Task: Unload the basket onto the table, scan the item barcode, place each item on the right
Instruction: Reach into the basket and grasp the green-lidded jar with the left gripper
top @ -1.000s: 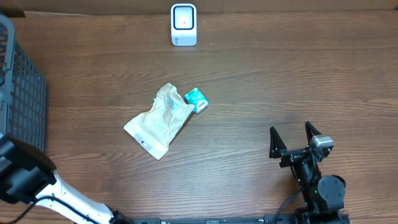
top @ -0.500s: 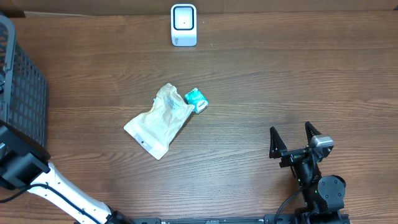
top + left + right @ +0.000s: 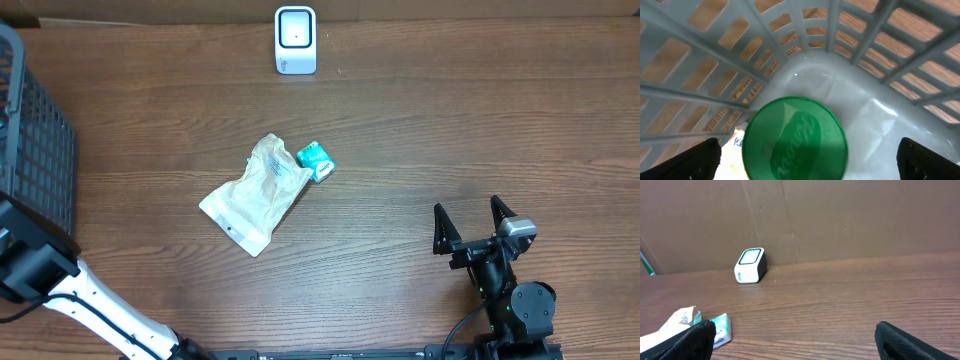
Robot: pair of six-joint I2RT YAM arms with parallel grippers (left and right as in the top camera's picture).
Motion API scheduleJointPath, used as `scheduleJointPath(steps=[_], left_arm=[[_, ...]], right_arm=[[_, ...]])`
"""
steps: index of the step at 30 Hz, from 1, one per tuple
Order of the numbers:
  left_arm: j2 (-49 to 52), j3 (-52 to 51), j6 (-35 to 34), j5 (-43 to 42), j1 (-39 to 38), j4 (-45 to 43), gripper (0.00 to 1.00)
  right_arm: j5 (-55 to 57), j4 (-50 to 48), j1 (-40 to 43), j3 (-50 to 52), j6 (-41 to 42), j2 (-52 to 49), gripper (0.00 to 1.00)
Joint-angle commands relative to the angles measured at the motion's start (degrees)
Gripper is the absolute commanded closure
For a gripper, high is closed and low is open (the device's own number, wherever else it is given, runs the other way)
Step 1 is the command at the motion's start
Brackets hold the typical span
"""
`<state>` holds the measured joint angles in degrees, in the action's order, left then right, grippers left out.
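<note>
Far left, the basket [image 3: 40, 140] is cut off by the frame edge and the left gripper's fingers are out of the overhead frame; the wrist view shows only its dark fingertips [image 3: 682, 160] at the bottom corners, spread wide and released, above a green lid [image 3: 795, 137] whose embossed lettering is blurred and whose container is hidden. Mid-table the pouch [image 3: 257, 193] lies flat with the teal packet [image 3: 315, 160] touching its upper right corner, print on both too small to read; the scanner [image 3: 295, 40] stands at the far edge. The right gripper [image 3: 467, 208] sits near the front edge, jaws spread, holding nothing, well apart from both.
</note>
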<state>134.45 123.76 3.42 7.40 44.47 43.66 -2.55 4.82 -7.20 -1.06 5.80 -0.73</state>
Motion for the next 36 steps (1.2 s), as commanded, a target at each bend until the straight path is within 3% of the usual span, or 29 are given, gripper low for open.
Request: scheduleJointPath(steps=[1,4,9,13,16,17,19,28,36], left_arm=[[3.23,0.11,0.83,1.6,0.7,-0.39,0.0],[4.63,0.11,0.57,1.6,0.72,-0.33,0.0],[4.83,0.15,0.22,1.57,0.72,-0.79,0.2],[4.81,0.15,0.2,1.29,0.5,-0.85,0.21],[4.72,0.15,0.17,-0.02,0.5,-0.63,0.4],[4.55,0.15,-0.66,0.07,0.46,-0.04,0.51],[4.07,0.15,-2.12,0.07,0.46,0.74,0.58],[-4.15,0.15,-9.2,-1.64,0.46,3.13,0.6],[-20.48,0.15,-14.25,-20.28,0.46,5.92,0.65]], right_arm=[[0.35,-0.13,0.15,0.59,0.15,0.5,0.0],[0.37,-0.13,0.15,0.59,0.15,0.5,0.0],[0.37,-0.13,0.15,0.59,0.15,0.5,0.0],[0.37,-0.13,0.15,0.59,0.15,0.5,0.0],[0.37,-0.13,0.15,0.59,0.15,0.5,0.0],[0.37,-0.13,0.15,0.59,0.15,0.5,0.0],[0.35,-0.13,0.15,0.59,0.15,0.5,0.0],[0.37,-0.13,0.15,0.59,0.15,0.5,0.0],[0.35,-0.13,0.15,0.59,0.15,0.5,0.0]])
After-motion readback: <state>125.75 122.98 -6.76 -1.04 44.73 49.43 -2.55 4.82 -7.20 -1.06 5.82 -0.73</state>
